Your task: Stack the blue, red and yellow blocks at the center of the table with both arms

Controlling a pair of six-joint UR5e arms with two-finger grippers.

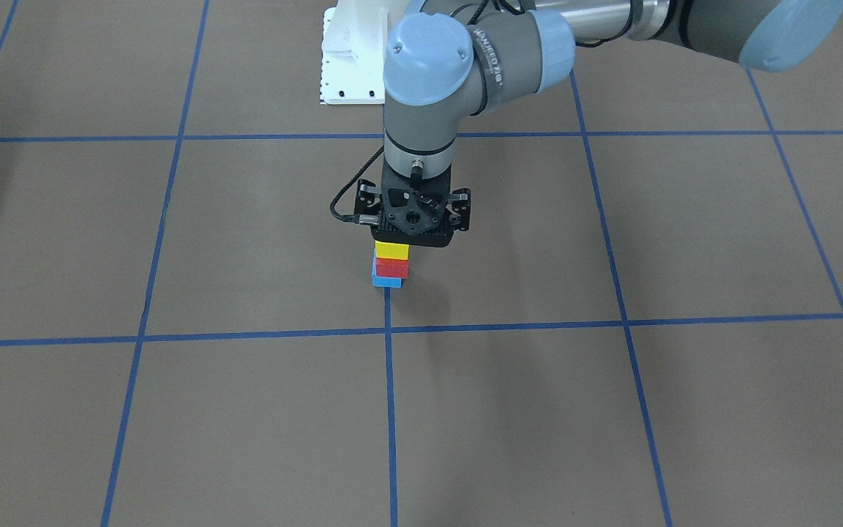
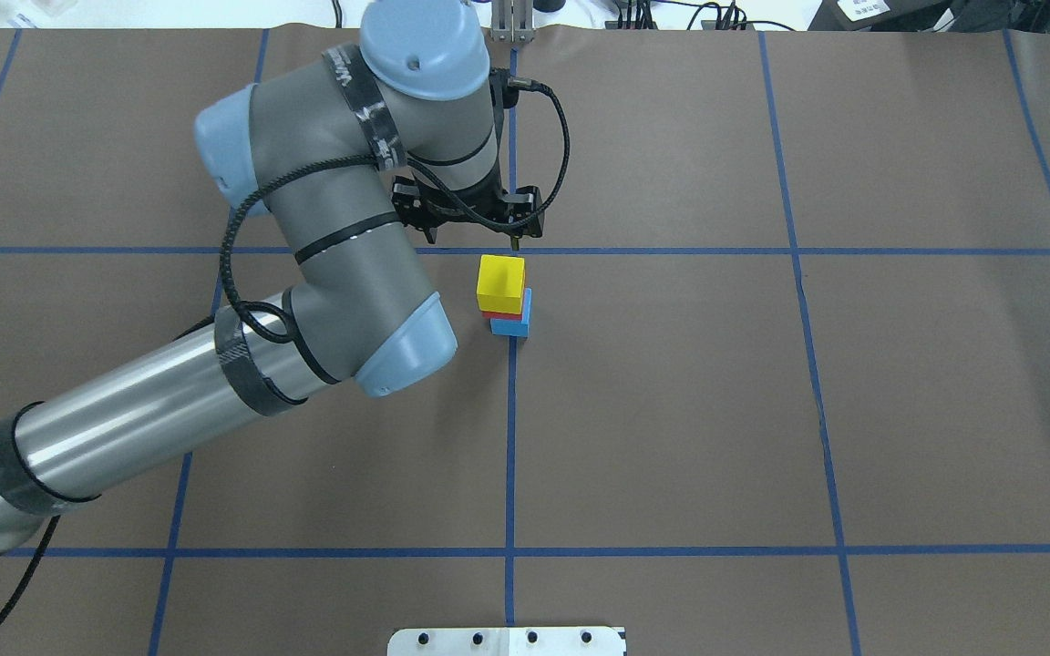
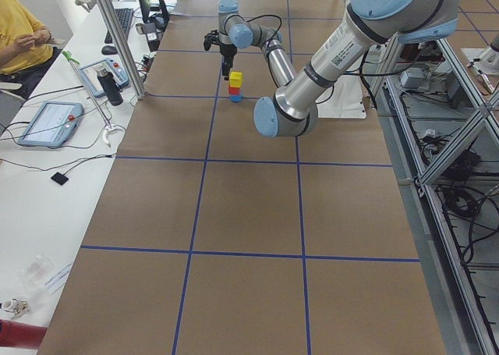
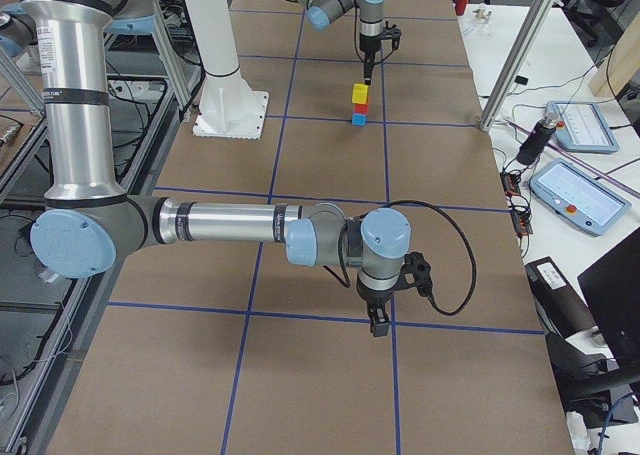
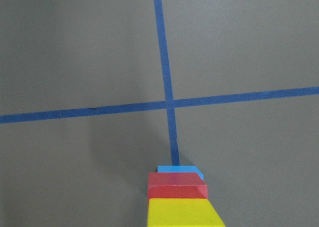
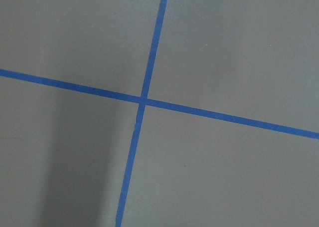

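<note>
Brown table (image 1: 246, 234): matte yellow block (image 1: 391, 251) atop red block (image 1: 392, 268) atop blue block (image 1: 387, 281)

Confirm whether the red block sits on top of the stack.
No, the yellow block is on top, the red block beneath it, the blue block at the bottom.

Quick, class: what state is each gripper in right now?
Left gripper: open.
Right gripper: cannot be told.

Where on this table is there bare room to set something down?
The squares of the table on the overhead view's right, past the stack, lie bare. Crowded: the centre, where the left gripper hangs over that stack, and the left side under the left arm.
</note>
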